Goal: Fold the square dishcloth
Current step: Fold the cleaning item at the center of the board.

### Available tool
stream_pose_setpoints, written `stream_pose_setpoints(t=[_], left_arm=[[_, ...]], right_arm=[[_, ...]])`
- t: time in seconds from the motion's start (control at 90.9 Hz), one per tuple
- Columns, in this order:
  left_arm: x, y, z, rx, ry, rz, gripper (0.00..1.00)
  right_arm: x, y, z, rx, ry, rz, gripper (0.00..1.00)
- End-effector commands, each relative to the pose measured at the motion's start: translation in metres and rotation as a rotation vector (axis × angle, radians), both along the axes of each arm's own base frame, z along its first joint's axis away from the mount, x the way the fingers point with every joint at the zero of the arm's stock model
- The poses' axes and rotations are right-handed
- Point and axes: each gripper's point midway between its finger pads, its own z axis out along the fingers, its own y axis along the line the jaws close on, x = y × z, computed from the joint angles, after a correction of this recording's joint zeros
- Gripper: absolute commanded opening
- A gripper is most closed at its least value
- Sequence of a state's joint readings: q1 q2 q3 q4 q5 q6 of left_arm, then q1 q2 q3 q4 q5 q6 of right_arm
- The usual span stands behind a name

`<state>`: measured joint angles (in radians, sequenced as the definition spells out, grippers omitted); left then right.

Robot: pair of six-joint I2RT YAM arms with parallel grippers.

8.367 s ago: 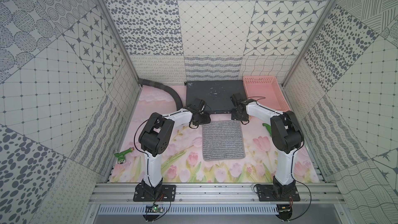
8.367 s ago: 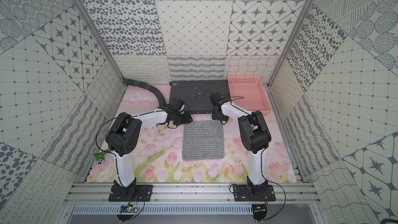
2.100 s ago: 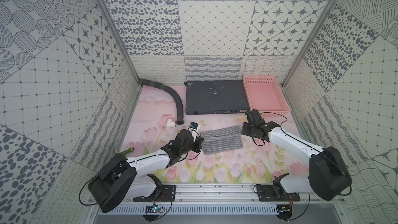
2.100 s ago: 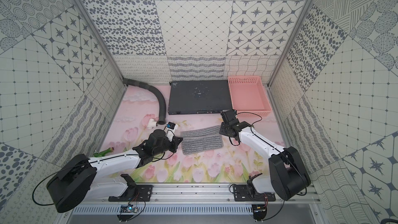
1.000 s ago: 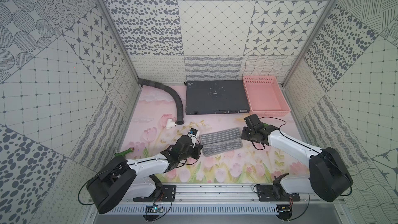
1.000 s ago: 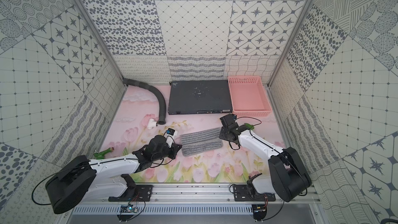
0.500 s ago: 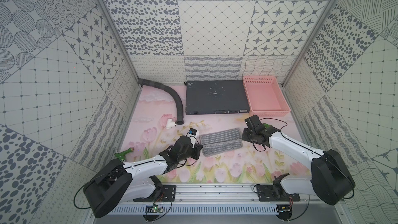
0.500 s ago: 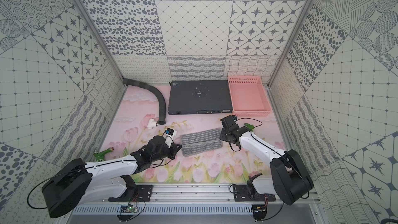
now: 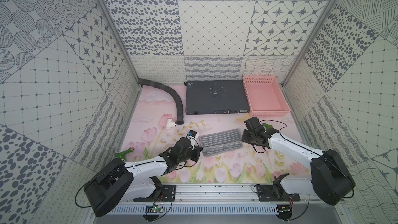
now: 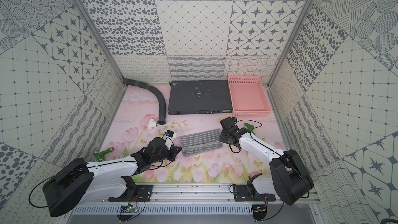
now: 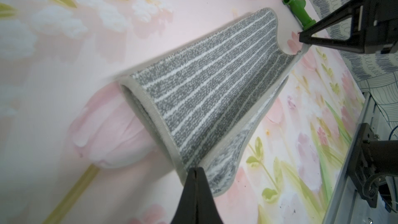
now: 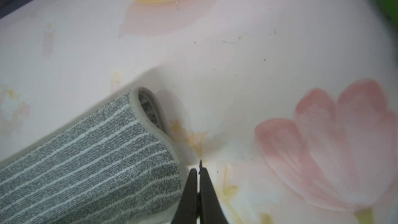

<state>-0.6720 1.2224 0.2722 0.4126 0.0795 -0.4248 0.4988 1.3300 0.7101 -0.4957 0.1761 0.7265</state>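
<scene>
1. Position: the square dishcloth [image 9: 220,142] [image 10: 201,144] lies near the middle of the table [image 9: 226,169]. It is doubled over into a long strip running from 9 to 3 o'clock in both top views.
2. Fold: the rounded crease sits on the 12 o'clock side. The upper layer stands clear of the lower one, leaving an open tunnel at each end in the wrist views [image 11: 215,95] [image 12: 86,164]. The lower layer shows past the upper one along the 6 o'clock edge.
3. Left gripper [image 9: 200,149] [image 11: 195,170]: at the strip's 8 o'clock corner, jaws pressed together on the hem of the upper layer.
4. Right gripper [image 9: 242,140] [image 12: 199,169]: at the strip's 3 o'clock end, jaws pressed together, pinching the upper layer's corner.
5. Surroundings: the dark flat box [image 9: 216,96] is at 12 o'clock from the cloth and the pink basket [image 9: 266,113] at 1 o'clock. The grey hose [image 9: 177,102] is at 10 o'clock, and a green fitting [image 9: 267,126] is just beside the right gripper.
</scene>
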Motion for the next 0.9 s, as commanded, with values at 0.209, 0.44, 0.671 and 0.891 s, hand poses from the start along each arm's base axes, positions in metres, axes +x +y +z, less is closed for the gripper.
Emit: stream_pose_setpoints(t=[0.209, 0.44, 0.671, 0.891], left_arm=[[-0.007, -0.005, -0.012, -0.035, 0.066, 0.001, 0.21], [-0.012, -0.004, -0.007, -0.056, 0.087, 0.006, 0.39], [-0.012, 0.002, 0.004, -0.069, 0.089, 0.051, 0.41], [-0.007, 0.000, 0.040, -0.102, 0.072, 0.076, 0.42]], right_arm=[[-0.001, -0.003, -0.011, -0.031, 0.010, -0.025, 0.01], [-0.001, -0.004, -0.010, -0.029, 0.005, -0.027, 0.11], [0.000, -0.002, -0.007, -0.022, 0.000, -0.024, 0.29], [0.001, -0.001, 0.002, -0.014, -0.023, -0.020, 0.39]])
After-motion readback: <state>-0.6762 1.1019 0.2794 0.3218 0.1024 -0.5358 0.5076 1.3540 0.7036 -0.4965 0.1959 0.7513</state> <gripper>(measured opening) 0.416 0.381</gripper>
